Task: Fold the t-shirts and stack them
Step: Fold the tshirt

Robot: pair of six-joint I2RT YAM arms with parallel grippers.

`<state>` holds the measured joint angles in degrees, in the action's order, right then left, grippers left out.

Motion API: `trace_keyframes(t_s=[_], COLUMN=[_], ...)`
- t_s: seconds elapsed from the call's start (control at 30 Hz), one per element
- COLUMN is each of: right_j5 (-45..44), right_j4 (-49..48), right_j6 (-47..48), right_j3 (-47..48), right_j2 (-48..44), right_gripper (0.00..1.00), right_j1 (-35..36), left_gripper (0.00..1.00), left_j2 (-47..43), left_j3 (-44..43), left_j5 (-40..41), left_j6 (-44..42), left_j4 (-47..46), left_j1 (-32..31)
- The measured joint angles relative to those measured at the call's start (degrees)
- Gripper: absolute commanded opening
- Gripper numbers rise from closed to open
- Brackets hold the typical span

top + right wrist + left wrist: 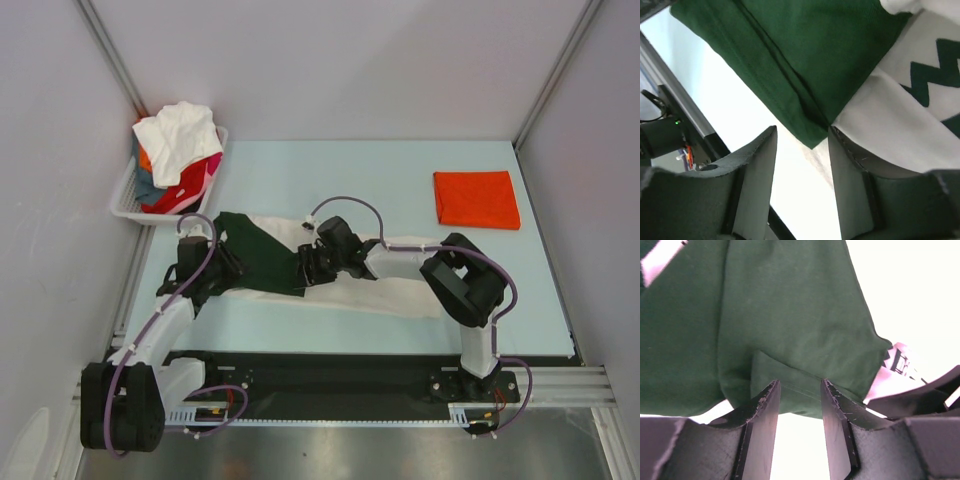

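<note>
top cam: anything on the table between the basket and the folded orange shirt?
Nothing: the table is bare between the basket and the orange shirt, seen in the top view.

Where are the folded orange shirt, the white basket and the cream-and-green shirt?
folded orange-red t-shirt (476,198): top external view, middle of the folded square.
white basket (122,192): top external view, its left rim.
cream and green t-shirt (260,256): top external view, dark green part between the two arms.
</note>
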<state>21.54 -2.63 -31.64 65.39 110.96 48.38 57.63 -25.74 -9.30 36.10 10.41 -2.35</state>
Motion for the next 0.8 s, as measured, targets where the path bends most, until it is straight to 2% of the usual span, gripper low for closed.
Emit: trace_keyframes(t_s=[0.1, 0.13, 0.2, 0.4, 0.53, 0.67, 0.8], right_j5=[-1.8, -2.1, -2.2, 1.8, 5.7, 9.6, 12.7], right_j4=[0.9, 1.3, 1.6, -0.4, -3.6, -6.3, -8.8], right_j6=[0.5, 0.6, 0.7, -1.2, -3.5, -5.9, -8.9], right_j3=[0.2, 0.5, 1.3, 4.8, 7.5, 8.8, 8.4], right_j2=[-0.3, -0.4, -0.5, -0.4, 1.7, 5.9, 11.2], right_gripper=[0.42, 0.35, 0.28, 0.06, 0.02, 0.00, 0.00], right_j1=[0.6, 0.9, 1.5, 2.3, 2.3, 2.1, 1.5], left_gripper=[0.41, 0.40, 0.37, 0.31, 0.26, 0.12, 0.10], left_j2=[-0.6, -0.8, -1.0, -0.4, 1.4, 3.4, 5.5], left_j3=[0.0, 0.0, 0.0, 0.0, 0.0, 0.0, 0.2], left_j5=[-0.9, -1.2, -2.1, -4.5, -5.7, -5.6, -2.8], left_j6=[0.5, 0.6, 1.2, 3.0, 3.8, 4.6, 5.7], left_j4=[0.0, 0.0, 0.0, -0.5, -1.6, -2.1, -1.0], left_j1=[0.0, 0.0, 0.0, 0.0, 0.0, 0.0, 0.3])
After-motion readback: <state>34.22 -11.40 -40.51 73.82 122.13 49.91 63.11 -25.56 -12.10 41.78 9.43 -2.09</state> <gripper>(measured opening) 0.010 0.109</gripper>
